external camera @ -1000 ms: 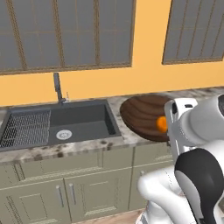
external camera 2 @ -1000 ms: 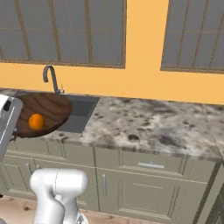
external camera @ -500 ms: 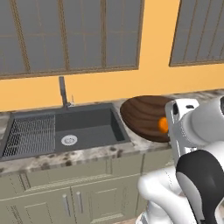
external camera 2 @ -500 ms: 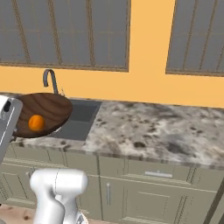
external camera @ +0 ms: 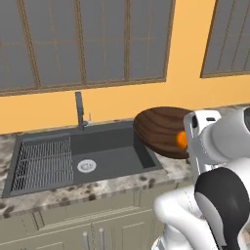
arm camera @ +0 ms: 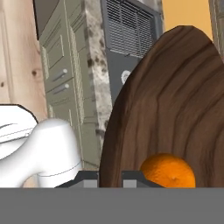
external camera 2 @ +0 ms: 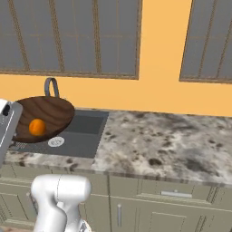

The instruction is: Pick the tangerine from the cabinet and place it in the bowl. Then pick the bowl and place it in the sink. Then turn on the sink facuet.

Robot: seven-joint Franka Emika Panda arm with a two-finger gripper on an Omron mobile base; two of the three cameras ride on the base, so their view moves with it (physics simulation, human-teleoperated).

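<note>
The wide brown wooden bowl hangs in the air, right of the sink and above the counter's edge. My gripper is shut on its near rim. The tangerine lies inside the bowl, close to the gripped rim. In the right base view the bowl with the tangerine floats over the sink, with the gripper at its left rim. The hand view looks across the bowl and tangerine, my gripper pinching the rim. The faucet stands behind the sink. The cabinet is under the counter.
A ribbed wire rack fills the sink's left part, with a round drain beside it. Speckled stone counter stretches to the right. Beige drawers and doors run below. Windows line the orange wall.
Both base views have shifted, so the base has driven: the sink now lies nearer the middle of the left view. The bowl with the tangerine stays in my gripper.
</note>
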